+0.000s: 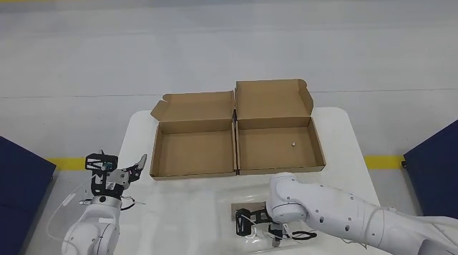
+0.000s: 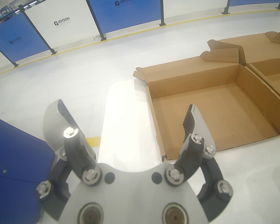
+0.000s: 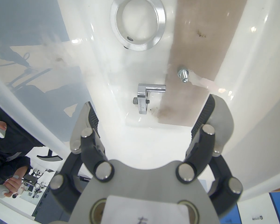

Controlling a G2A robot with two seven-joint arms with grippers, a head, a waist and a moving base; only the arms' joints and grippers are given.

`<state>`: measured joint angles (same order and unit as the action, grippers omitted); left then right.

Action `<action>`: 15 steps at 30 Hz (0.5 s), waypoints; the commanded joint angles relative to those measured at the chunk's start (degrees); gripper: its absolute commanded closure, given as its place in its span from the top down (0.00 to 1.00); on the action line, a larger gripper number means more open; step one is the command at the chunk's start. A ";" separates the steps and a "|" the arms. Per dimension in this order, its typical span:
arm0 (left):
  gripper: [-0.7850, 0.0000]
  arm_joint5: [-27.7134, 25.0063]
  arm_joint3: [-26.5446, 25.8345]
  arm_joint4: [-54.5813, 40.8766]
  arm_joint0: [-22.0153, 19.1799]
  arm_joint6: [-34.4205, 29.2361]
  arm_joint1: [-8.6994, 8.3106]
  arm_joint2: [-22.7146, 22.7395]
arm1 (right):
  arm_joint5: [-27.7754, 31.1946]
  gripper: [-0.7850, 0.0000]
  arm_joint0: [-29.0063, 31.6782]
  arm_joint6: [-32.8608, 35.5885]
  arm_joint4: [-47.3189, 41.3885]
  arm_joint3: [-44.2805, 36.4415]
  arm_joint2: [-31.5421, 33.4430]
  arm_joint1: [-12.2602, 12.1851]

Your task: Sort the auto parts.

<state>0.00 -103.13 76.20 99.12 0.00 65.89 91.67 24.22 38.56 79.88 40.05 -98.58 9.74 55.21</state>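
Note:
My right gripper (image 3: pixel 149 104) hangs open over a white tray (image 3: pixel 247 94) at the table's near edge. An L-shaped metal bracket (image 3: pixel 145 96) lies just beyond its fingertips. A small bolt (image 3: pixel 183 73) rests on a brown strip (image 3: pixel 205 24) beside it. A large silver ring (image 3: pixel 137 18) lies farther along the tray. In the top view that gripper (image 1: pixel 259 224) sits below the boxes. My left gripper (image 2: pixel 128 110) is open and empty at the table's left corner (image 1: pixel 122 169), beside the left cardboard box (image 2: pixel 214 110).
Two open cardboard boxes stand side by side at the table's far half: the left box (image 1: pixel 193 151) and the right box (image 1: pixel 279 146), which holds one small pale part (image 1: pixel 294 142). Blue and white partition panels (image 2: pixel 121 1) ring the floor.

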 commanded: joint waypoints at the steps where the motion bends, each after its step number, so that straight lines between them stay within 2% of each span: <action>1: 1.00 0.00 0.00 0.00 0.00 0.00 0.00 0.00 | -0.03 1.00 0.65 -1.49 1.11 0.60 0.02 -0.01; 8: 1.00 0.00 0.00 0.00 0.00 0.00 0.00 0.00 | 0.36 1.00 1.54 -2.52 1.74 1.42 1.16 -0.34; 15: 1.00 0.00 0.00 0.00 0.00 0.00 0.00 0.00 | -0.33 1.00 2.33 -0.50 2.00 0.08 2.33 -1.08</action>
<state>0.00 -103.13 76.20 99.12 0.00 65.89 91.67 23.89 40.78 78.97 42.12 -98.31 11.94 54.24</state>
